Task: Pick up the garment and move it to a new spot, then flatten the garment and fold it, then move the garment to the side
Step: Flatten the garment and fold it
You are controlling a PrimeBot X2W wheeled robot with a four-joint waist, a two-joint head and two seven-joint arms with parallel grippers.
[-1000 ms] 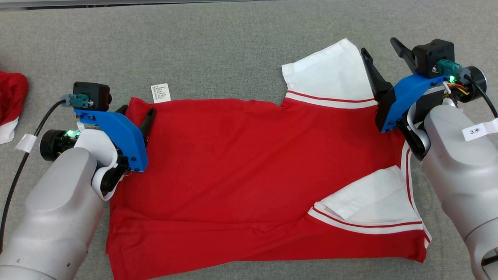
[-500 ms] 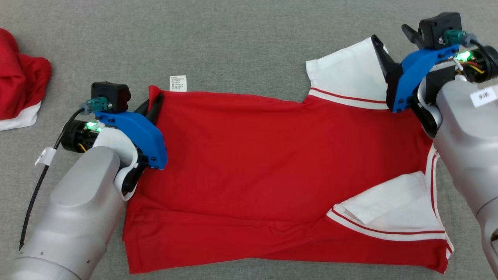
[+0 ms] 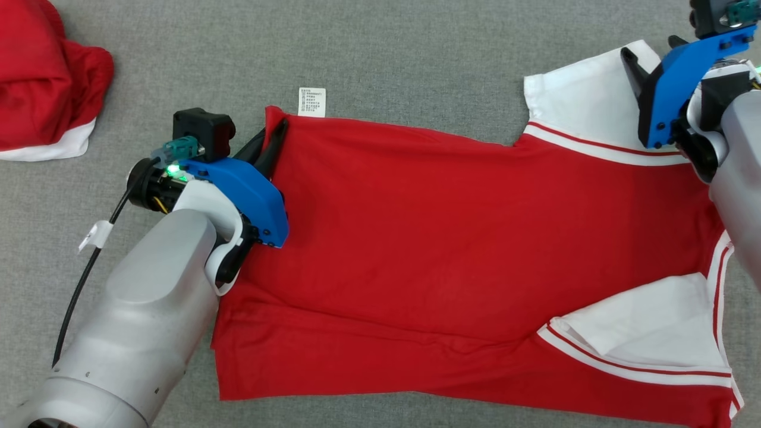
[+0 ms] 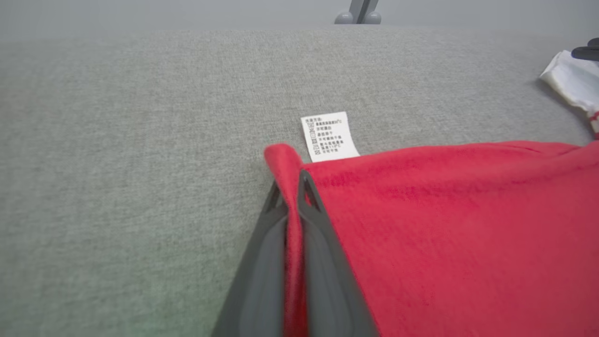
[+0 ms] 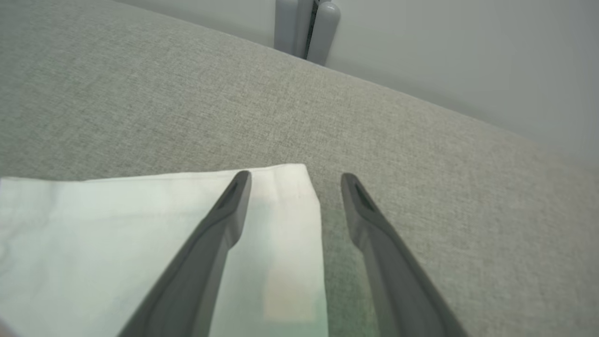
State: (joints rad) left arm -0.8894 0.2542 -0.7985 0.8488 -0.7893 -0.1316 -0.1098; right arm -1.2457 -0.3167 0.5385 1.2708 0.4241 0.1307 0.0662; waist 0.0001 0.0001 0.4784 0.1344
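Observation:
The garment (image 3: 452, 238) is a red shirt with white sleeves, spread flat on the grey table. My left gripper (image 3: 273, 134) is shut on its far left corner, and a fold of red cloth is pinched between the fingers (image 4: 289, 185) just beside the white care label (image 4: 329, 136). My right gripper (image 3: 653, 50) stands open at the far right, over the outer corner of the upper white sleeve (image 3: 582, 101). In the right wrist view one finger is above the sleeve (image 5: 93, 234) and the other is above bare table, with the gripper (image 5: 295, 178) touching nothing.
A second red and white garment (image 3: 41, 83) lies bunched at the far left of the grey fabric-covered table (image 3: 416, 53). A lower white sleeve (image 3: 648, 327) is folded onto the shirt near the right front. A wall and a grey post (image 5: 304, 28) stand beyond the table's far edge.
My left gripper has shut on the garment's far left corner. The head camera has moved, so the whole picture has shifted right. The right gripper stays open by the sleeve.

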